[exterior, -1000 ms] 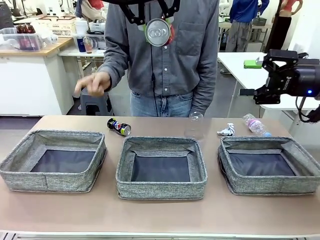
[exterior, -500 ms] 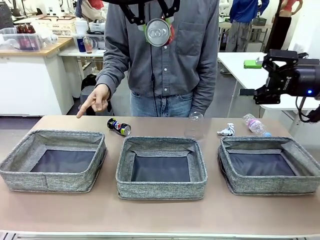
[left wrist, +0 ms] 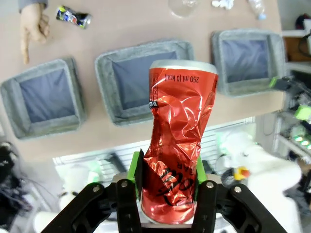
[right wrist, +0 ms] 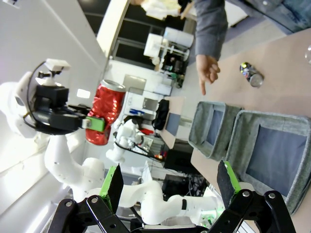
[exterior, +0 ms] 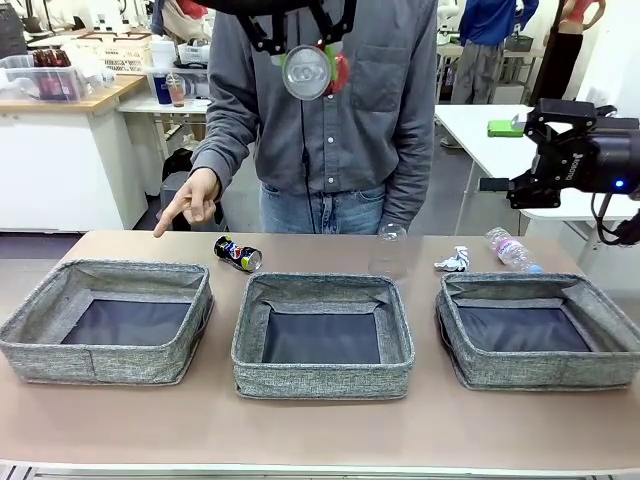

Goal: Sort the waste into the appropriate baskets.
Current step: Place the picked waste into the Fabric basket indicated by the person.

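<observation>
My left gripper point(left wrist: 167, 180) is shut on a crushed red can point(left wrist: 179, 141), held high over the table; from the front its silver end point(exterior: 306, 72) faces me. Three grey baskets sit in a row point(exterior: 100, 365) point(exterior: 320, 380) point(exterior: 540, 372). Behind them lie a dark blue soda can point(exterior: 238, 253), a clear cup point(exterior: 389, 250), a crumpled wrapper point(exterior: 453, 261) and a clear bottle point(exterior: 510, 250). My right gripper point(right wrist: 171, 184) is open, holding nothing, off the table's right end point(exterior: 520, 150). The person's hand point(exterior: 190, 200) points down beyond the left basket.
The person stands at the far edge behind the middle basket. A white side table point(exterior: 490, 140) with a green object stands at the back right. Bare tabletop point(exterior: 320, 430) runs along the near edge in front of the baskets.
The person's hand dropped from mid-air to point down near the blue can. The red can in my left gripper shifted slightly left. The right arm stayed put.
</observation>
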### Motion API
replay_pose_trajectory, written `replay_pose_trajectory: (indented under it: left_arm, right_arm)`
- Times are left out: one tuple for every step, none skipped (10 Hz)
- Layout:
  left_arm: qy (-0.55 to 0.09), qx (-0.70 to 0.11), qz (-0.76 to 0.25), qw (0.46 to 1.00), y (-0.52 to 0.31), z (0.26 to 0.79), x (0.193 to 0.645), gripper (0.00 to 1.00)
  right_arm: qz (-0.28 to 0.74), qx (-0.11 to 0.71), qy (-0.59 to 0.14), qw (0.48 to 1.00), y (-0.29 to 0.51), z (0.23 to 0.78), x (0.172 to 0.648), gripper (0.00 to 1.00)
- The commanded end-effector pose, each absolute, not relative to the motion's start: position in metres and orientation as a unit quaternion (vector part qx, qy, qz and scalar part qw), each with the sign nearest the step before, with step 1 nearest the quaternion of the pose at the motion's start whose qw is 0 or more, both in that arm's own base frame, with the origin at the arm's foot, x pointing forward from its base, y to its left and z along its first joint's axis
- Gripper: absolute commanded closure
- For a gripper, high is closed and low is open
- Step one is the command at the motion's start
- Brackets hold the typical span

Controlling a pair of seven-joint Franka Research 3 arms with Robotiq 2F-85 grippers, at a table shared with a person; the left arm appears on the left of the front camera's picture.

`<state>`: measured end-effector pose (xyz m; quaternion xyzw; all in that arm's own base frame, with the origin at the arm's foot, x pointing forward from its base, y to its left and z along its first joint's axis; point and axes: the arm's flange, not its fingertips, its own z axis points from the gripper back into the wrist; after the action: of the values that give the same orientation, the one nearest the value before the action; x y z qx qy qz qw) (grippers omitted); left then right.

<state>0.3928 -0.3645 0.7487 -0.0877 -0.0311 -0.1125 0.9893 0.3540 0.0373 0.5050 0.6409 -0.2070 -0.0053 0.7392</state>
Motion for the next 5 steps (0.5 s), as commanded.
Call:
replay_pose_trajectory:
  left_arm:
    - [-0.056,-0.058,-0.148,0.986,-0.312,0.71,0.371,0.56]
    - [-0.057,-0.056,-0.142,0.987,-0.287,0.691,0.362,0.56]
    - [-0.06,-0.053,-0.111,0.991,-0.263,0.671,0.355,0.56]
    - [-0.062,-0.076,-0.094,0.991,-0.242,0.65,0.351,0.56]
    - [-0.069,-0.085,-0.066,0.992,-0.219,0.627,0.346,0.56]
  right_arm:
    - [-0.01,0.648,-0.208,0.732,0.04,0.509,0.356,0.0]
    - [-0.01,0.648,-0.208,0.732,0.04,0.509,0.356,0.0]
    - [-0.01,0.648,-0.208,0.732,0.04,0.509,0.356,0.0]
    - [-0.01,0.648,-0.208,0.732,0.04,0.509,0.356,0.0]
    - [-0.01,0.648,-0.208,0.732,0.04,0.509,0.356,0.0]
